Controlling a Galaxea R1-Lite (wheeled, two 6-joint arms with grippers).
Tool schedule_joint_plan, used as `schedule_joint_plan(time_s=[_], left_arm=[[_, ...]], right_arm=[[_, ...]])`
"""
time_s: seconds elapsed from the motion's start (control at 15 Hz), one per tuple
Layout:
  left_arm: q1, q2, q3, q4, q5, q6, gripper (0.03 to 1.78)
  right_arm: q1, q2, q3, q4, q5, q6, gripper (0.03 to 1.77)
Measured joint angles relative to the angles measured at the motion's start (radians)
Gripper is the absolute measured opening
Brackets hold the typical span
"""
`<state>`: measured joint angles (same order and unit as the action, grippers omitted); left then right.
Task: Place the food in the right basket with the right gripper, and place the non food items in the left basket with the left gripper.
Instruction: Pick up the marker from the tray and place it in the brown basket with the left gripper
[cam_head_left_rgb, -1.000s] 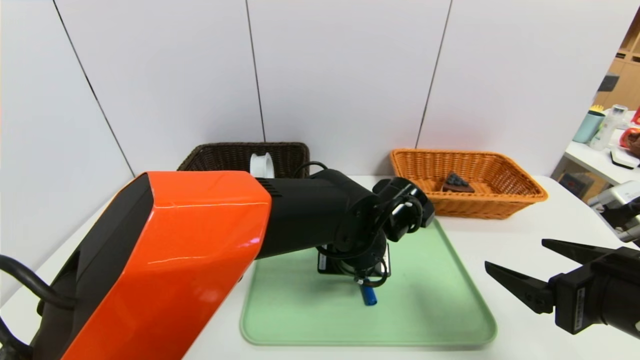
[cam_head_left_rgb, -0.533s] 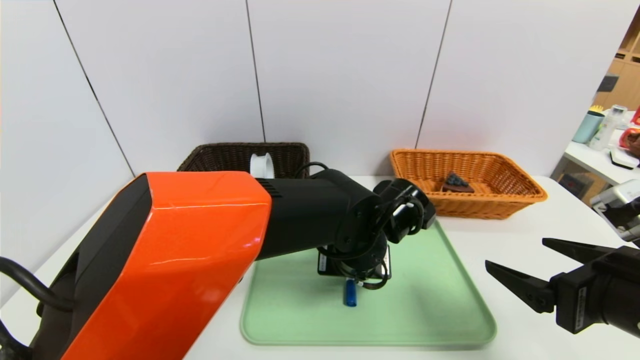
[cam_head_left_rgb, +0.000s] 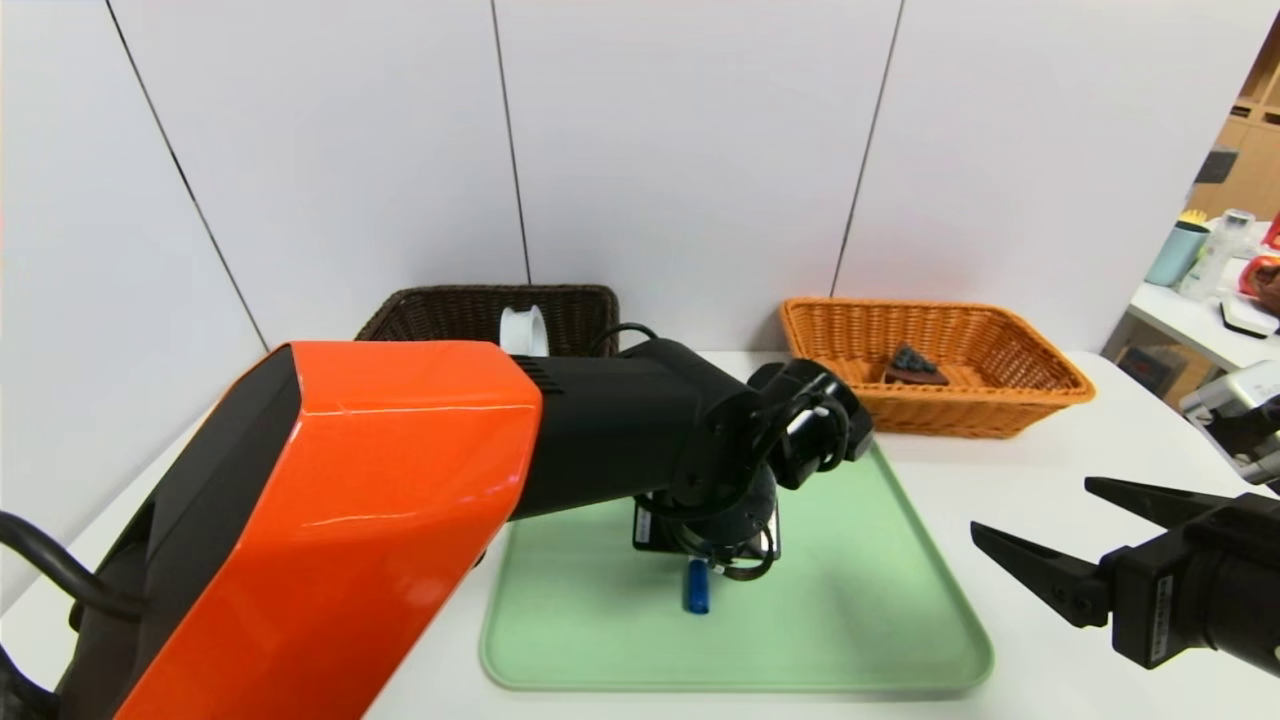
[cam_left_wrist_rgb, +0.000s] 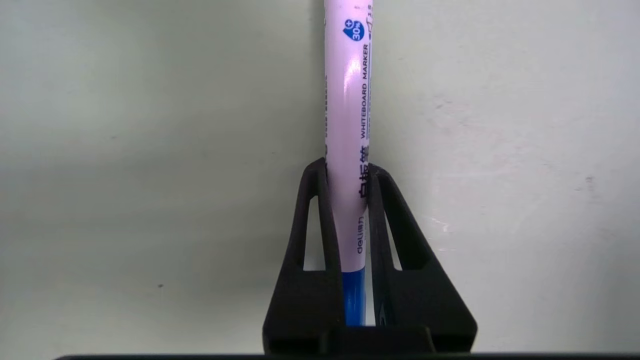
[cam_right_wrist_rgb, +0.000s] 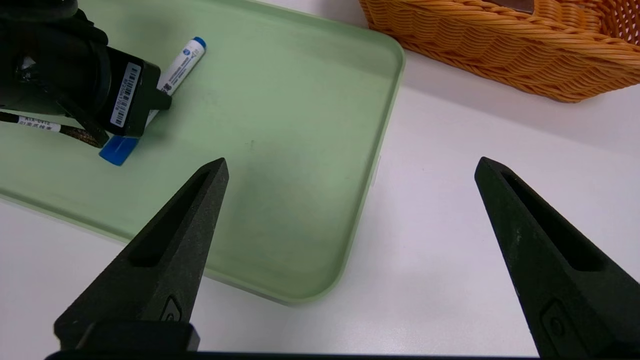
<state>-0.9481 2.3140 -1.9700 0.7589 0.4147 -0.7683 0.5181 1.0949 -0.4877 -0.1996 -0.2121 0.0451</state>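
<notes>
Looking through the head view, I've got the tray (cam_head_left_rgb: 820, 640) as my landmark: dark basket (cam_head_left_rgb: 450, 300) behind its left side, tape (cam_head_left_rgb: 524, 331) inside; orange basket (cam_head_left_rgb: 1000, 390) behind its right, cake (cam_head_left_rgb: 912, 367) inside; white table and wall panels (cam_head_left_rgb: 690, 150) around. Left wrist: left gripper (cam_left_wrist_rgb: 347, 167) clamped on the marker (cam_left_wrist_rgb: 346, 100), over the tray; I'd lift straight, grip steady. Right wrist: right gripper (cam_right_wrist_rgb: 352, 160) idles wide open, beside the tray.
</notes>
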Motion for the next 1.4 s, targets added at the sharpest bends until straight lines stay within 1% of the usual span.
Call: schedule_joint_plan(time_s=[0.2, 0.33, 0.6, 0.73, 0.87, 1.2, 1.4], left_arm=[[0.000, -0.050, -0.001, -0.049, 0.096, 0.040, 0.21], [-0.001, -0.097, 0.000, -0.088, 0.143, 0.077, 0.21], [-0.006, -0.198, 0.003, -0.117, 0.230, 0.138, 0.21], [-0.006, -0.236, 0.005, -0.166, 0.279, 0.199, 0.21], [0.018, -0.259, 0.006, -0.217, 0.293, 0.264, 0.21], [0.151, -0.267, 0.004, -0.365, 0.291, 0.419, 0.21], [0.227, -0.248, 0.002, -0.470, 0.279, 0.503, 0.21]], right_arm=[[0.000, 0.001, -0.001, 0.000, 0.000, 0.000, 1.70], [0.000, 0.003, -0.003, 0.000, 0.001, -0.002, 1.70], [0.000, 0.005, -0.003, 0.000, 0.001, -0.008, 1.70], [0.000, 0.006, -0.004, 0.000, 0.001, -0.008, 1.70], [0.000, 0.007, -0.005, 0.000, 0.001, -0.008, 1.70], [0.000, 0.005, 0.000, 0.000, 0.002, -0.007, 1.70], [0.000, 0.006, 0.000, 0.000, 0.002, -0.007, 1.70]])
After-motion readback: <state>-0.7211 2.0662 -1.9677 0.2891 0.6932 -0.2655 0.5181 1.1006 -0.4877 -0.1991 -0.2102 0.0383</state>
